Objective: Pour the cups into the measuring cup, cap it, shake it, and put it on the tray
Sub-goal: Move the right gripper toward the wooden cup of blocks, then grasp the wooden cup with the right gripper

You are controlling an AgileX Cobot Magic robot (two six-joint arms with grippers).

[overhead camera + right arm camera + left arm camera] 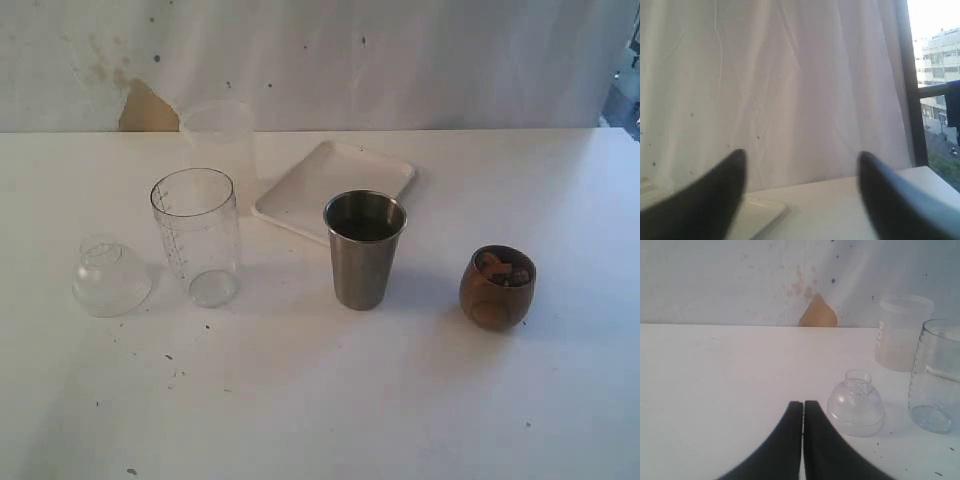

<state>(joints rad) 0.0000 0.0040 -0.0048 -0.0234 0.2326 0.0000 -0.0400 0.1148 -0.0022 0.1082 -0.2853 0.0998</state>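
The steel tumbler (pixel 364 249) stands upright mid-table, and the brown wooden cup (pixel 497 288) with bits inside sits to its right. The clear measuring cup (pixel 196 236) (pixel 937 375) stands left of the tumbler. The domed cap (pixel 111 277) (pixel 856 403) rests on the table left of the measuring cup. The white tray (pixel 335 188) (pixel 757 215) lies behind the tumbler. My left gripper (pixel 803 404) is shut on nothing, raised well away from the cap. My right gripper (pixel 802 155) is open and empty, with the tray's corner beyond one finger. Neither gripper shows in the exterior view.
A frosted plastic cup (pixel 218 133) (pixel 901 332) stands behind the measuring cup near the table's back edge. A white curtain (pixel 790 75) hangs behind the table, with a window (pixel 939 90) to one side. Small dark specks dot the tabletop (pixel 300 400).
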